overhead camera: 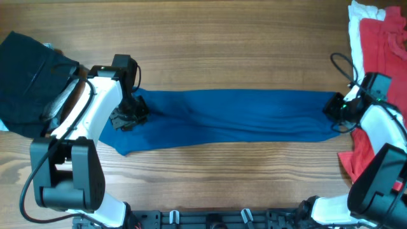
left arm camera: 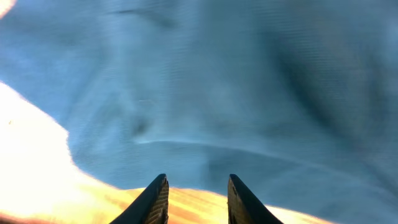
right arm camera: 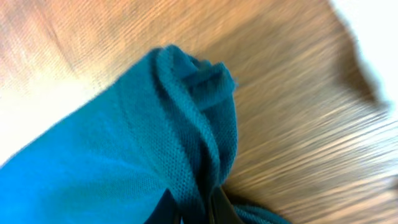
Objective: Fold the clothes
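Observation:
The royal-blue shirt (overhead camera: 229, 117) lies stretched in a long band across the wooden table. My left gripper (overhead camera: 127, 117) is at its left end, open and empty, with the blue cloth (left arm camera: 236, 93) just ahead of the fingertips (left arm camera: 197, 186). My right gripper (overhead camera: 337, 111) is at the shirt's right end, shut on a bunched fold of the blue cloth (right arm camera: 186, 143), its fingers (right arm camera: 193, 208) pinching it. The red tee (overhead camera: 381, 44) and a white garment (overhead camera: 359, 13) lie at the far right.
A black cloth or bag (overhead camera: 28, 73) sits at the left edge of the table. A black cable (overhead camera: 343, 67) loops near the right arm. The red cloth also reaches the front right (overhead camera: 356, 156).

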### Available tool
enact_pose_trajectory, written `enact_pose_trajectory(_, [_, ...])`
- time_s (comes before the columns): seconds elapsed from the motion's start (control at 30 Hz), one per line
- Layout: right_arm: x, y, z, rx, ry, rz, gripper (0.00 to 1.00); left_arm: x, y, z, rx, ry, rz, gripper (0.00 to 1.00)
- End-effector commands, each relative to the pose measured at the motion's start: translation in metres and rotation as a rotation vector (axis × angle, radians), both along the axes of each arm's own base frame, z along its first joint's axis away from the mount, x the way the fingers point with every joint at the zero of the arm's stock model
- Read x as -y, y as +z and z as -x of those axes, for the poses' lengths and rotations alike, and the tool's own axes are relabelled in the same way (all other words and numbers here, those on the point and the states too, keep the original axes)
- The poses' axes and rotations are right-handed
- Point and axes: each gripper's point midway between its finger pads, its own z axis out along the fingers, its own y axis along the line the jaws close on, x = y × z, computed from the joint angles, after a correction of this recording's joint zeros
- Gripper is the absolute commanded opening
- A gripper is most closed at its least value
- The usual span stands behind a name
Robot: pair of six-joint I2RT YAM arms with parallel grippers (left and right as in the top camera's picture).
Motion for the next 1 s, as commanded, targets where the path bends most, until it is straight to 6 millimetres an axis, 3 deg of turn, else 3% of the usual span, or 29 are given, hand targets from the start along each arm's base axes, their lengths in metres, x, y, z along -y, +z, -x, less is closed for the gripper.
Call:
enact_pose_trajectory(0.0, [0.029,0.050,-0.013,0.057,-0.006,0.156,0.04,-0.007,0.006,0.001,0.016,0.049,0.000,0.31])
enact_pose_trajectory(0.17, [-0.024,0.055,-0.022,0.066,0.156,0.074,0.04,-0.007,0.006,0.003,0.004,0.049,0.000,0.32])
enact_pose_trajectory(0.3, [-0.088,0.053,-0.030,0.048,0.336,0.084,0.04,-0.007,0.006,0.003,0.006,0.048,0.000,0.33])
enact_pose_trajectory(0.37, [-0.133,0.053,-0.031,0.048,0.423,0.081,0.04,-0.007,0.006,0.003,0.006,0.048,0.000,0.34])
enact_pose_trajectory(0.5, [-0.181,0.052,-0.026,0.046,0.502,0.070,0.04,-0.007,0.006,0.001,0.012,0.048,0.000,0.34])
enact_pose_trajectory(0.73, [-0.236,0.053,-0.024,0.091,0.603,0.003,0.04,-0.007,0.006,0.000,0.017,0.048,0.001,0.36])
enact_pose_trajectory(0.97, [-0.252,0.052,-0.019,0.090,0.627,-0.042,0.04,-0.007,0.006,0.000,0.020,0.048,0.001,0.36])
